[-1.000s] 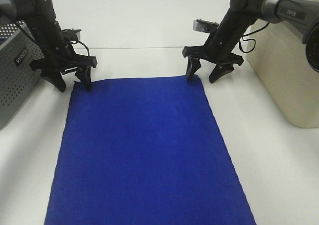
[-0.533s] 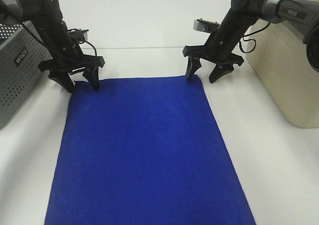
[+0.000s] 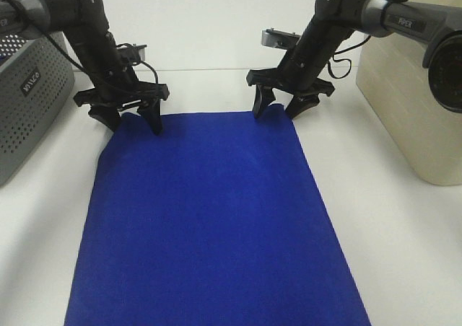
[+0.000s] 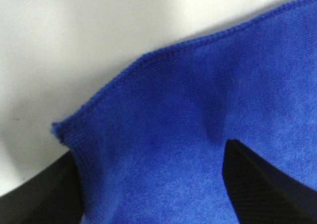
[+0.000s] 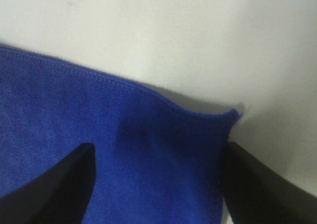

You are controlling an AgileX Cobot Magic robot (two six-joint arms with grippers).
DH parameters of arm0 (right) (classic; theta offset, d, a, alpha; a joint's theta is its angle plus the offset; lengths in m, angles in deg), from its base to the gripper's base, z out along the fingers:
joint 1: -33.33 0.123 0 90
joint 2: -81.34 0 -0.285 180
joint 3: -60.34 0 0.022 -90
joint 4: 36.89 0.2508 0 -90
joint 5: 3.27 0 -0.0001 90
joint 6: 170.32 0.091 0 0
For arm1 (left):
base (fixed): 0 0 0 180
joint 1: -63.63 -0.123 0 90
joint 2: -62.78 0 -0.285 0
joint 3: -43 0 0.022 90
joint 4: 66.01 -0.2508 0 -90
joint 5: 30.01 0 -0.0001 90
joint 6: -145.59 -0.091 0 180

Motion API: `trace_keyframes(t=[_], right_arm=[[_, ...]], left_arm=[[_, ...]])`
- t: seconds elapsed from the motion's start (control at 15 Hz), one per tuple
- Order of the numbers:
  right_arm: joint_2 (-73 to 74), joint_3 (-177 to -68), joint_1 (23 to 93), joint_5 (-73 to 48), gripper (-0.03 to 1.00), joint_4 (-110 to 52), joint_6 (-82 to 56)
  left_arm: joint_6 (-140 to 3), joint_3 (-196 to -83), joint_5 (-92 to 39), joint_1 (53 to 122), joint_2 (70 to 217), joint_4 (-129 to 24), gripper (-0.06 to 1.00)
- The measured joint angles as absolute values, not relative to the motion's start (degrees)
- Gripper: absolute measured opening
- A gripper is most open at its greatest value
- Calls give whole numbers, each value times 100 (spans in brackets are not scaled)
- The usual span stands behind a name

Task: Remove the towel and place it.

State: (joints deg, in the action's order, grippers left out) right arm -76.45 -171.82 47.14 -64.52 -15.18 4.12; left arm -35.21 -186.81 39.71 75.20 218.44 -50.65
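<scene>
While the black left gripper and the black right gripper both stand with jaws spread wide, each straddling one far corner of the large royal-blue rectangular cloth towel, that towel lies flat down the middle of the white tabletop, not yet pinched.

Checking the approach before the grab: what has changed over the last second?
Both claws slid inward along the far edge of the deep blue rectangular cloth towel: the left claw and the right claw each now stand open astride a far corner. Nothing was gripped. The towel stays spread flat, its far left corner nudged slightly inward.
</scene>
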Motion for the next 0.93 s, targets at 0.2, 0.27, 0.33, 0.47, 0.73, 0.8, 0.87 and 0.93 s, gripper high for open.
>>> trace_keyframes(t=[0.2,0.27,0.33,0.47,0.73,0.8,0.87,0.93], right_arm=[[-7668,-17182,4714,-6400,46,-1564,412],[-7691,-17182,4714,-6383,36,-1564,412],[-7708,-17182,4714,-6366,27,-1558,412],[-7714,-17182,4714,-6366,7,-1558,412],[-7714,-17182,4714,-6366,2,-1558,412],[-7714,-17182,4714,-6366,2,-1558,412],[-7714,-17182,4714,-6366,2,-1558,406],[-7714,-17182,4714,-6366,2,-1558,378]], left_arm=[[-3521,-18681,3966,7520,21844,-5059,64],[-3521,-18681,3954,7520,21856,-5059,60],[-3521,-18681,3949,7520,21867,-5059,55],[-3521,-18681,3926,7520,21884,-5054,39],[-3521,-18681,3897,7520,21902,-5048,9],[-3532,-18681,3886,7520,21902,-5042,1],[-3550,-18681,3880,7520,21902,-5042,1],[-3572,-18681,3834,7526,21902,-5031,1]])
